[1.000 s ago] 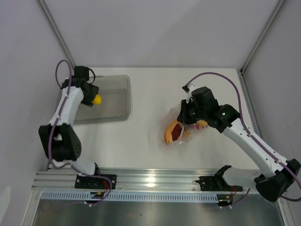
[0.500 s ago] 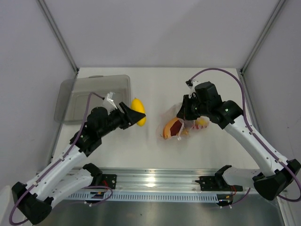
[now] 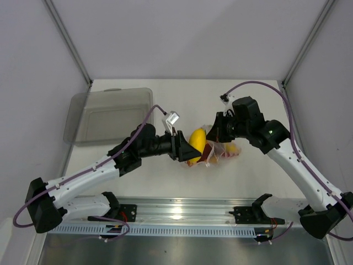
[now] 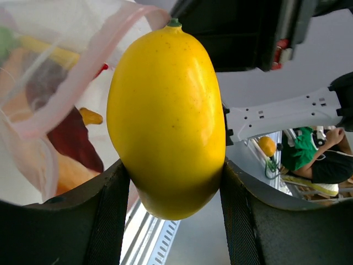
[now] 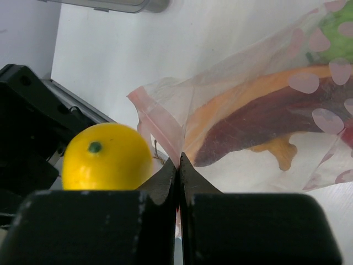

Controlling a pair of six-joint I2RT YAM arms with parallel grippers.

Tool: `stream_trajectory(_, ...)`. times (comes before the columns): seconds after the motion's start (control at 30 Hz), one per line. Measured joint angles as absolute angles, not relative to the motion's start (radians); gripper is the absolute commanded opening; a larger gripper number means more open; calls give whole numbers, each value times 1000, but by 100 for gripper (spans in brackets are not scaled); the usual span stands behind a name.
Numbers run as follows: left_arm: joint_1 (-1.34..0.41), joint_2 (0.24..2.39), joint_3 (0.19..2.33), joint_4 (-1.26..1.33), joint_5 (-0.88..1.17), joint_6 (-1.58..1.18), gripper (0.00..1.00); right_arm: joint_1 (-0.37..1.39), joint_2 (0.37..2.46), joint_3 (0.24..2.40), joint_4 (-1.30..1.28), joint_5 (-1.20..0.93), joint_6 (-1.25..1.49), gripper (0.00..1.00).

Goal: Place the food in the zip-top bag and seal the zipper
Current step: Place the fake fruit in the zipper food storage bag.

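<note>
Clamping the smooth, hard yellow fruit at its belly in my left gripper, I judge it slippery; my right gripper pinches the limp zip-top bag by its zipper

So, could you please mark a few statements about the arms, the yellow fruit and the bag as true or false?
1. The left end effector grips a yellow fruit. True.
2. The right end effector is open and clear of the bag. False: it is shut, pinching the bag's edge by the mouth.
3. The yellow fruit lies in the grey tray. False: it is off the tray, held up at the bag's mouth.
4. The bag has food inside. True: a dark red piece and an orange piece show through the plastic.
</note>
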State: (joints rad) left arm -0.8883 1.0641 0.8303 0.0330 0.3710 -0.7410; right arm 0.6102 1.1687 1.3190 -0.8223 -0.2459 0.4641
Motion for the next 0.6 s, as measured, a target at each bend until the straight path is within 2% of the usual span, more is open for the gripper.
stream_trajectory(0.27,-895,1172,881,-47,299,-695,1,606,1131,1319,-832,-272,488,0)
stream_trajectory(0.33,-895,1193,881,-74,278,-694,7,606,1119,1319,-833,-276,497,0)
stream_trajectory(0.37,-895,1203,881,-81,268,-693,26,606,1114,1319,-833,-278,500,0)
stream_trajectory(0.4,-896,1210,881,-86,263,-692,39,606,1110,1319,-833,-279,502,0)
stream_trajectory(0.43,-896,1220,881,-93,259,-690,60,606,1105,1319,-833,-279,504,0)
stream_trajectory(0.47,-896,1225,882,-96,257,-690,99,606,1102,1319,-834,-279,505,0)
stream_trajectory(0.6,-915,1232,916,-133,213,-659,99,606,1101,1319,-848,-279,504,0)
